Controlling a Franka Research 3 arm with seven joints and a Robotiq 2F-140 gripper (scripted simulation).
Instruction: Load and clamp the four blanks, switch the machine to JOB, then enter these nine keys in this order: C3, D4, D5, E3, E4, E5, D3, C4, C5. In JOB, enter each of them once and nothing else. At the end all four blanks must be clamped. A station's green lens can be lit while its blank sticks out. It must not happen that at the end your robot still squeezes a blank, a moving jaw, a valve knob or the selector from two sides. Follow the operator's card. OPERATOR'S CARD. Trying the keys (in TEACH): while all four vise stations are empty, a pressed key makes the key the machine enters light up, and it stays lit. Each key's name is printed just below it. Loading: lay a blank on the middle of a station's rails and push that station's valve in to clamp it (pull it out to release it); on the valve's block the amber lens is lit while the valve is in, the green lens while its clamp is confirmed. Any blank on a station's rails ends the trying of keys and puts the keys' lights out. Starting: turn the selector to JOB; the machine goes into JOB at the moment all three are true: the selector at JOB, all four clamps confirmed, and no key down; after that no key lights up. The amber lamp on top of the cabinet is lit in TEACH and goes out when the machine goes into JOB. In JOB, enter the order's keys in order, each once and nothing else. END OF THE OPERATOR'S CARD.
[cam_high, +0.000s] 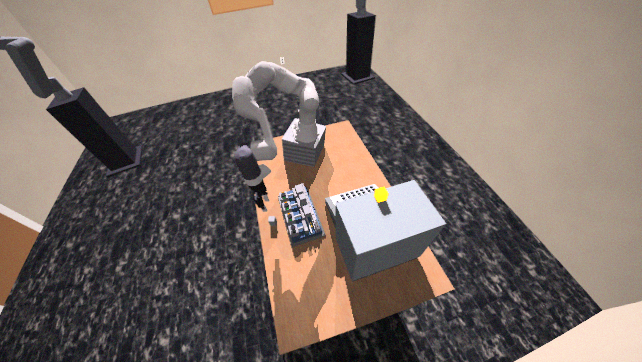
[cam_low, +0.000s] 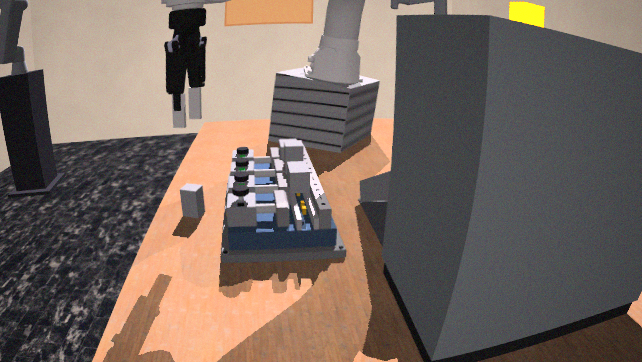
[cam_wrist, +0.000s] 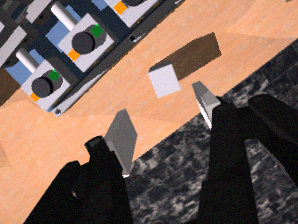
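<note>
Parted by a moderate gap, my 2 fingers have nothing between them. The wrist view shows that gap best, with 1 pale pad on each side of the lower half; in the exterior view they point down at upper left, above the level of the desk.

Standing upright on the desk is 1 loose blank, left of centre in the exterior view. My wrist view gives me mostly its pale top, just above the middle of the frame, beyond my fingertips and apart from them.

The vise fixture sits near the blank. From the wrist, at upper left, I see 2 valve blocks whole, each with a green lens and an amber lens lit; a 3rd is cut off by the top edge, showing amber. The exterior view shows all 4 black knobs in a row, but I cannot tell every lens there.

Only the top view shows me the keys, right of centre, too small to read; from the exterior side the cabinet hides them. Its lamp glows yellow in both.
</note>
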